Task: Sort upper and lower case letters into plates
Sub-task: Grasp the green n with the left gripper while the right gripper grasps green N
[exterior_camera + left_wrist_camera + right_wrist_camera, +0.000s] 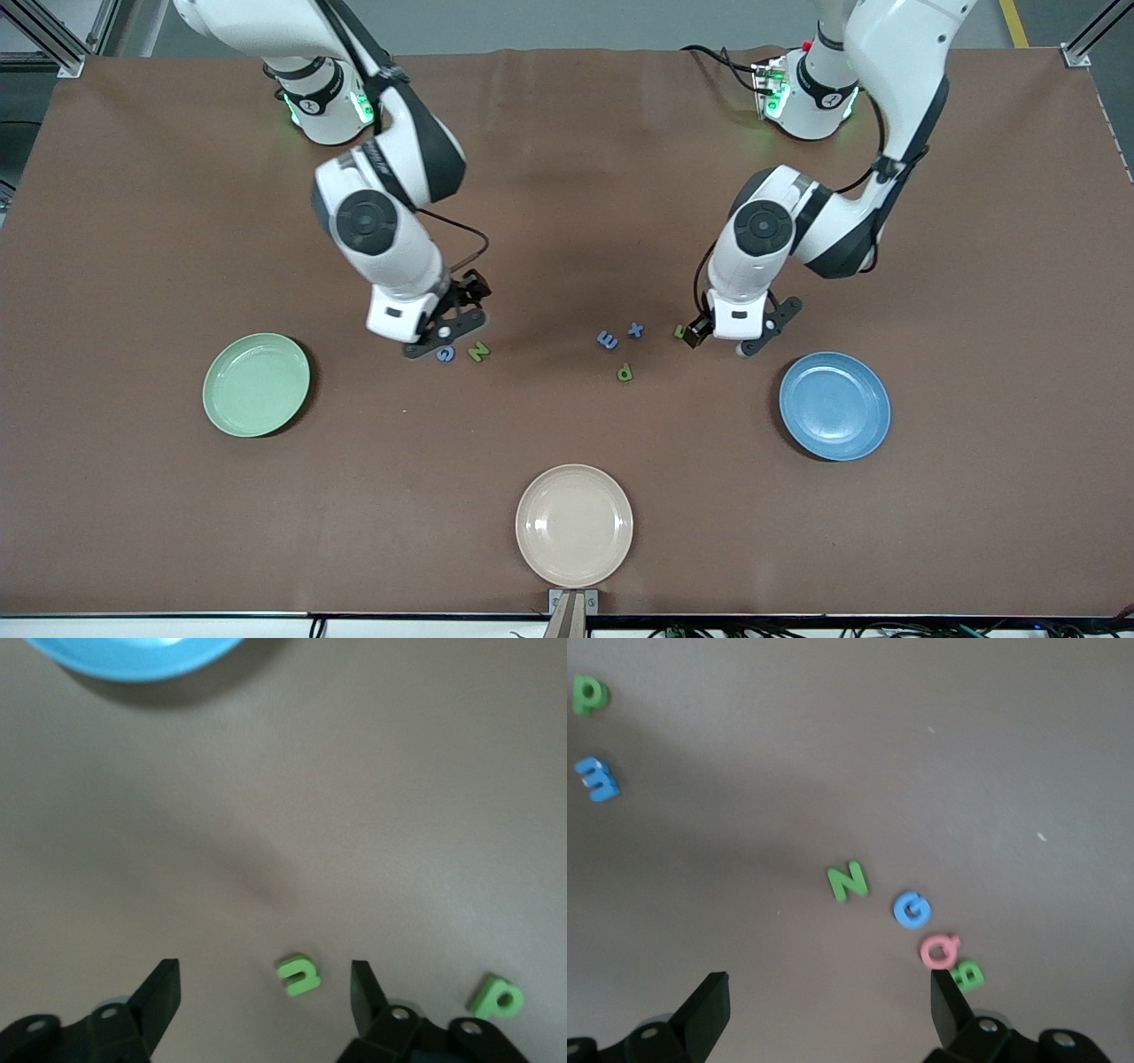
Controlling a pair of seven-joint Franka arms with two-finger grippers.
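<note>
Left wrist view shows the left tool [266, 997] open around green letter n [298, 974]; an off-centre closure could flick it toward green p [498, 997]. The right tool [830, 1010] moves open above the desk [567, 177] near N [848, 881], risking nudging it. Plates: mint [256, 385], blue [834, 406], beige, all empty

The table [567, 177] was covered in plain brown cloth. Grey floor [549, 22] showed past its edge, with aluminium frame posts [53, 40] at the corners.

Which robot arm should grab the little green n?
The left arm, most likely. Its left gripper is open with the small green foam letter n lying between its fingers. The right gripper is over the capitals toward the right arm's end.
</note>
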